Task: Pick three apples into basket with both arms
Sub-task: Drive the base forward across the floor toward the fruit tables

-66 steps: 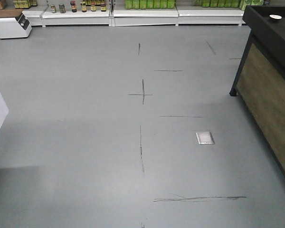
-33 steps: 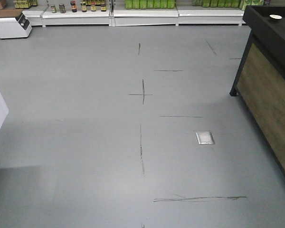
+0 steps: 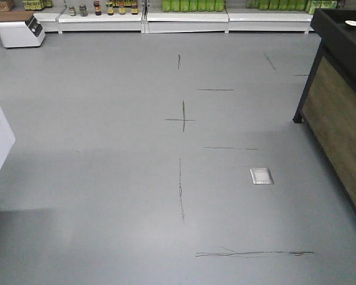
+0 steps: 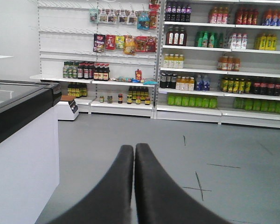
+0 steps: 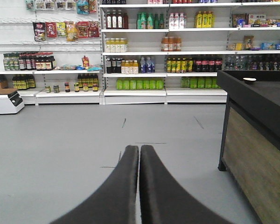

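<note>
The three apples and the basket are out of view in every frame. My left gripper (image 4: 134, 148) is shut and empty, its two black fingers pressed together, pointing out over the grey floor toward the store shelves. My right gripper (image 5: 139, 150) is also shut and empty, pointing the same way over the floor. Neither arm shows in the front view, which holds mostly the grey floor (image 3: 107, 148) with dark scuff lines.
A dark wood-sided counter (image 3: 338, 107) stands at the right, also in the right wrist view (image 5: 256, 126). A white-sided, black-topped counter (image 4: 18, 154) is close at the left. Stocked shelves (image 4: 205, 70) line the far wall. A small white machine (image 3: 21, 31) sits by them. A metal floor plate (image 3: 261, 176) lies at right.
The front view has shifted slightly: the floor marks and the counter have slid a little right and down, so the base has moved or turned. Both grippers' earlier state is not shown.
</note>
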